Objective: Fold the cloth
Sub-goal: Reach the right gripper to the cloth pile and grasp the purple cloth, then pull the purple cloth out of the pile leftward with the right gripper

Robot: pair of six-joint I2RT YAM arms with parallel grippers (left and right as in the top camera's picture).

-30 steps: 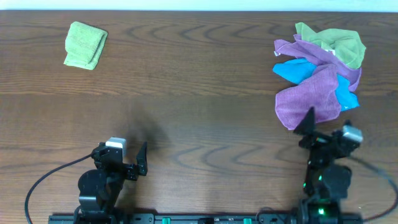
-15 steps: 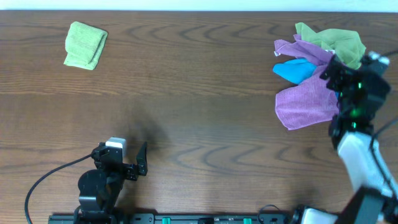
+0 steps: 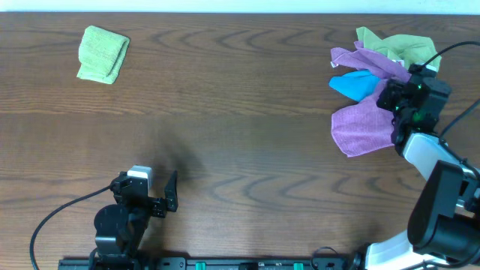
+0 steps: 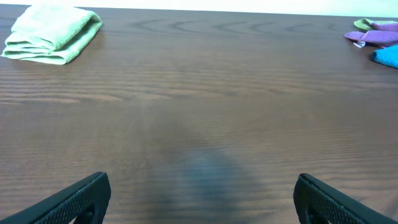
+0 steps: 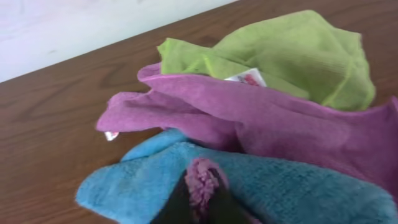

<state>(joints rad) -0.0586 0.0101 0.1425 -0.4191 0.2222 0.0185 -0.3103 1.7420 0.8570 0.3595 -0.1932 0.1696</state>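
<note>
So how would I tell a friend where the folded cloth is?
Look at the wooden table and go to its far left corner, away from the heap of cloths on the right. The folded light green cloth lies there alone. The other green cloth is crumpled against the purple cloth in the heap; this one is a neat flat packet.

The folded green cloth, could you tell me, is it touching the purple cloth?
No, the folded green cloth lies alone at far left, across the table from the purple cloth.
</note>
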